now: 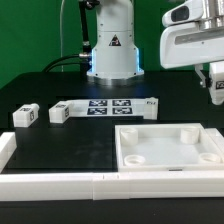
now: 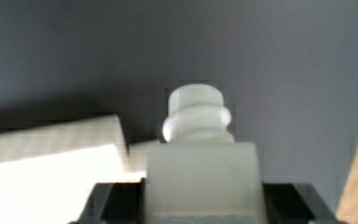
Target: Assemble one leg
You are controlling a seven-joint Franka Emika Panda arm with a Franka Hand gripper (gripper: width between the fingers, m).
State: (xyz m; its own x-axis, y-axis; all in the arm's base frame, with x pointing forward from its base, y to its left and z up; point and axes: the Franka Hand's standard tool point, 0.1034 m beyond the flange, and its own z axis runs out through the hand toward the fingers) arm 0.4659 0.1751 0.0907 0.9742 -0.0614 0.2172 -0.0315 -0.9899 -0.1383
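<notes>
My gripper [image 1: 214, 86] hangs at the exterior view's right edge, above and beyond the white square tabletop [image 1: 170, 146]. In the wrist view the gripper [image 2: 197, 203] is shut on a white leg [image 2: 199, 160], with a black jaw pressed on each side of its blocky body. The leg's rounded threaded end [image 2: 197, 108] points away over the dark table. Another white part with a black tag shows beside the held leg. Two more legs [image 1: 25, 116] [image 1: 58, 113] with square tags lie on the table at the exterior view's left.
The marker board [image 1: 108, 106] lies in the middle, in front of the robot base [image 1: 113, 55]. A white border wall [image 1: 60, 183] runs along the front, with a short piece [image 1: 5, 148] at the left.
</notes>
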